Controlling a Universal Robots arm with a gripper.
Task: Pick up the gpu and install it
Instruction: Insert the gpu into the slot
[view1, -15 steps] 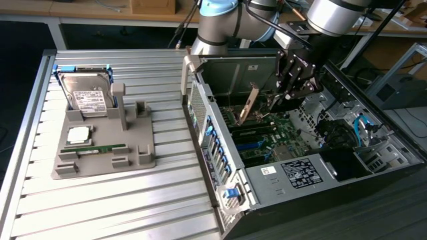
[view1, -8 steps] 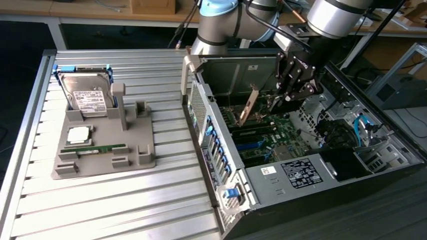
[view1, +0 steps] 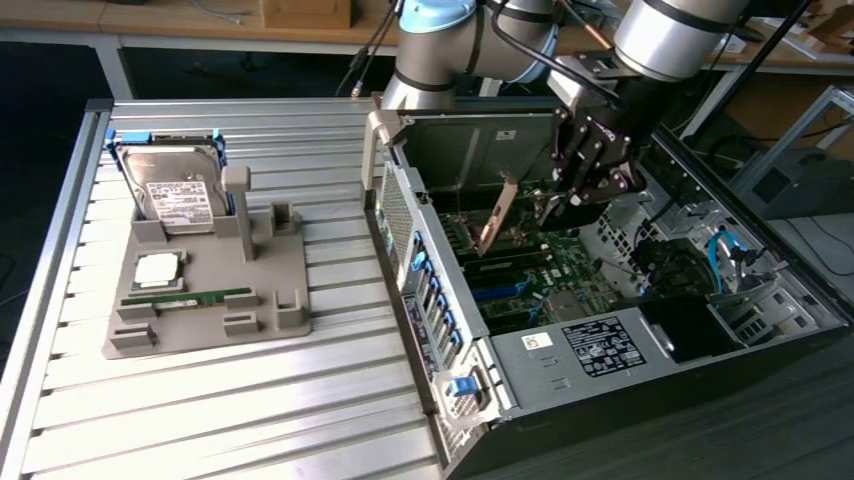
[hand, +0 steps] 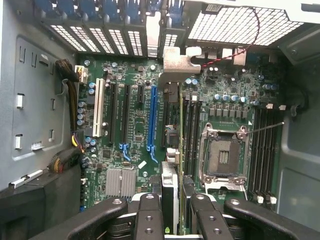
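Here the gpu hangs inside the open computer case, just above the green motherboard, its silver bracket near the slotted rear wall. The hand is clenched on the card. Toward the exterior view's left, on the bench, a grey tray holds a hard drive.

Near end of the gpu behind the tool fingers; upper arm beyond the exterior view's top edge.

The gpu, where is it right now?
On the exterior view's right, the gpu is held by the gripper inside the open computer case, above the green motherboard.
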